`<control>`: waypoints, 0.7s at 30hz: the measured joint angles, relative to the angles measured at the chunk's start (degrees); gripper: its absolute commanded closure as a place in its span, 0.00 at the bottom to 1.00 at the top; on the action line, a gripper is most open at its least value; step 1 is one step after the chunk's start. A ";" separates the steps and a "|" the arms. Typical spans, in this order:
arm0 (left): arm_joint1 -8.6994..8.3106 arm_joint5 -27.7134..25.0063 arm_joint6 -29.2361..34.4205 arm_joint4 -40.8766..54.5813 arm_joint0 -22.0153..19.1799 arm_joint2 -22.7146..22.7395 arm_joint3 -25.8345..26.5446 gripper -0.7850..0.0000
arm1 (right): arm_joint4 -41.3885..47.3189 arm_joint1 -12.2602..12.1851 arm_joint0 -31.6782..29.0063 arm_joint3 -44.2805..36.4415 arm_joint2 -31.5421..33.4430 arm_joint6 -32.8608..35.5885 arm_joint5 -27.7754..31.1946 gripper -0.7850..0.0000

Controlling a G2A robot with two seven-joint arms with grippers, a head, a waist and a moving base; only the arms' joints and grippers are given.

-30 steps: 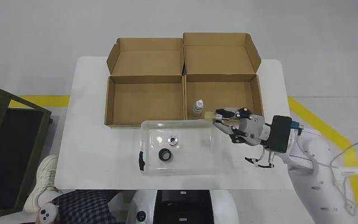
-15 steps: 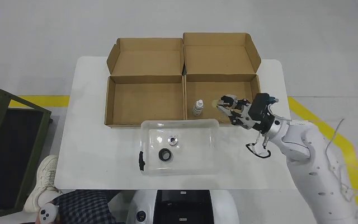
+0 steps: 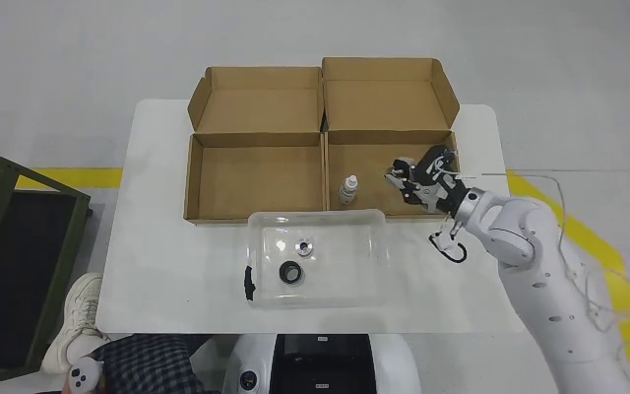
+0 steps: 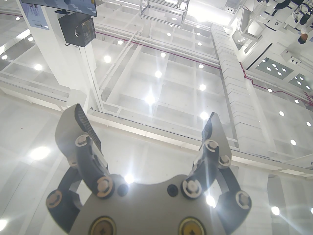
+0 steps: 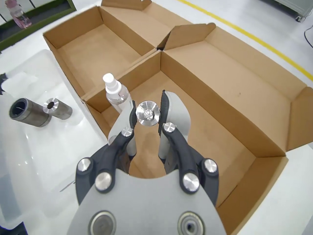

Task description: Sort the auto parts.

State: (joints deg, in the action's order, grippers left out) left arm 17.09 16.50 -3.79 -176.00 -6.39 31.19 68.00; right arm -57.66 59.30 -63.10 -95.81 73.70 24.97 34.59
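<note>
Metal-fingered and spread wide, your left gripper [image 4: 144, 110] points up at the ceiling lights with nothing between its fingers. Down on the white surface [image 3: 157, 217], the left cardboard box [image 3: 256, 177] sits open, flap back. Just in front of the two boxes you've got the clear plastic bin [image 3: 345, 276]: a black piece [image 3: 249, 283] at its left edge, then a dark ring-shaped sleeve [image 3: 291, 274] and a small silver collet [image 3: 304, 246] close together inside. Moving right, a clear spray bottle [image 3: 348, 188] stands upright in the right cardboard box [image 3: 433, 148], tucked into the corner nearest the bin. And there's your right gripper [image 3: 399, 180], over that same box's floor, just right of the bottle, clamped on a round silver metal part [image 5: 147, 117]. You can see the part's disc face pinched between both fingers, and it's held clear of the cardboard below.
</note>
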 measured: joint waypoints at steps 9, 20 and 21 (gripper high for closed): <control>0.00 0.00 0.00 0.00 0.00 0.00 0.00 0.00 | -4.95 0.43 0.41 -0.32 -3.29 4.13 -5.60 1.00; 0.00 0.00 0.00 0.00 0.00 0.00 0.00 0.00 | -6.12 1.51 4.32 1.99 -8.26 10.10 -8.42 1.00; 0.00 0.00 0.00 0.00 0.00 0.00 0.00 0.00 | -5.87 1.67 5.03 2.73 -8.80 10.52 -8.50 1.00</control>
State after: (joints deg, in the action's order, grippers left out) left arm 17.09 16.50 -3.79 -176.00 -6.39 31.19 68.00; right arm -63.53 60.98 -58.08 -93.07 64.90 35.49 26.09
